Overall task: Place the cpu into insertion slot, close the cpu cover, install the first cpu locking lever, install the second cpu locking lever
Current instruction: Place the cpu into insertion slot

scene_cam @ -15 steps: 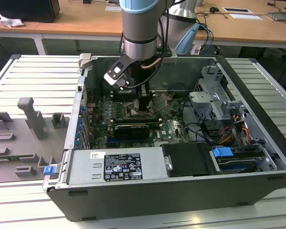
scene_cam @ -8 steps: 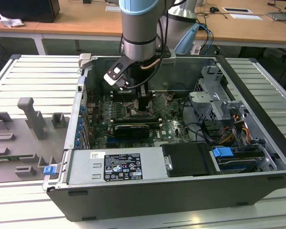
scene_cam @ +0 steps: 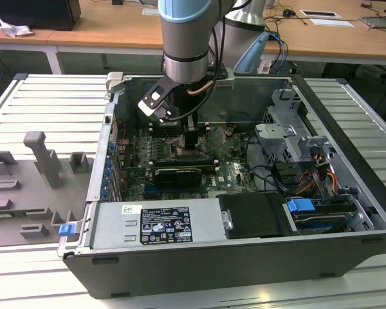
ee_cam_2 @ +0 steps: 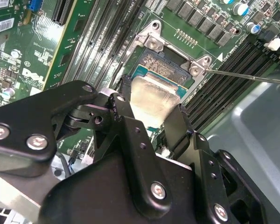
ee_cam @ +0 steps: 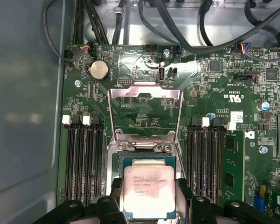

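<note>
The gripper [ee_cam_2: 151, 100] pinches the cpu [ee_cam: 148, 192] by two opposite edges. It lies flat between the fingers over the insertion slot [ee_cam_2: 161, 63], beside the raised cpu cover [ee_cam: 126, 92].

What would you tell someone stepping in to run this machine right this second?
Gripper: shut on the cpu, one finger on each side.
Cpu: over the socket inside the computer case; whether it is fully seated cannot be told.
Cpu cover: swung open, lying back from the socket.
Done: cpu is at the socket.
Left: cover not yet closed; neither lever installed, one locking lever sticking out free beside the socket.
</note>
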Robot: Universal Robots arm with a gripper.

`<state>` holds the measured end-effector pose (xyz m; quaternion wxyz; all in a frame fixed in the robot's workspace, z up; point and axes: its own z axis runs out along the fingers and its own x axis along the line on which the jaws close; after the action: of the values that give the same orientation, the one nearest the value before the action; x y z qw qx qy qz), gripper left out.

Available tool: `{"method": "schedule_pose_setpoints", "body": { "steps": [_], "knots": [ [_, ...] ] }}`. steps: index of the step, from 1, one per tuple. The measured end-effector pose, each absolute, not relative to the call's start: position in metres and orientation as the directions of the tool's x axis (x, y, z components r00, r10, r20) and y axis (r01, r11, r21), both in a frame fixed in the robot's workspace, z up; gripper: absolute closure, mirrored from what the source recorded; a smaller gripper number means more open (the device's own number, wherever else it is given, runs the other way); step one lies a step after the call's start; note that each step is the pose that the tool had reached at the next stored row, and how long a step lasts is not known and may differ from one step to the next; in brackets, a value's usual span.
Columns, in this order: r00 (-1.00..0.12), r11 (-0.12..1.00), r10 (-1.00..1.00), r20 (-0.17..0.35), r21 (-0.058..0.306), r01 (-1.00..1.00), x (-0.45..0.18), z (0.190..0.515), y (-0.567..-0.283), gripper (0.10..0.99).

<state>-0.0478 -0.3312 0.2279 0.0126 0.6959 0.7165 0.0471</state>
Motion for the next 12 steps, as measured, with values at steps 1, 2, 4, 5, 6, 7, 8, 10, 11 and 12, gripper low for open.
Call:
{"method": "schedule_pose_setpoints", "body": {
  "steps": [1, 2, 4, 5, 6, 7, 8, 10, 11, 12],
  "knots": [
    [-0.031, 0.027, 0.998, 0.047, 0.085, 0.996, -0.0488, 0.2275, -0.3311, 0.561],
    [-0.031, 0.027, 0.998, 0.048, 0.085, 0.996, -0.0496, 0.2271, -0.3310, 0.561],
    [-0.031, 0.027, 0.998, 0.048, 0.085, 0.996, -0.0508, 0.2264, -0.3309, 0.561],
    [-0.031, 0.027, 0.998, 0.048, 0.085, 0.996, -0.0511, 0.2262, -0.3308, 0.561],
    [-0.031, 0.027, 0.998, 0.047, 0.085, 0.996, -0.0514, 0.2260, -0.3308, 0.561],
    [-0.031, 0.027, 0.998, 0.047, 0.085, 0.996, -0.0518, 0.2258, -0.3308, 0.561],
    [-0.031, 0.027, 0.998, 0.048, 0.085, 0.996, -0.0521, 0.2255, -0.3308, 0.561],
    [-0.031, 0.027, 0.998, 0.048, 0.085, 0.996, -0.0524, 0.2251, -0.3307, 0.561],
    [-0.031, 0.027, 0.998, 0.048, 0.085, 0.996, -0.0526, 0.2249, -0.3307, 0.561],
    [-0.031, 0.027, 0.998, 0.047, 0.085, 0.996, -0.0528, 0.2247, -0.3307, 0.561]
  ]
}}
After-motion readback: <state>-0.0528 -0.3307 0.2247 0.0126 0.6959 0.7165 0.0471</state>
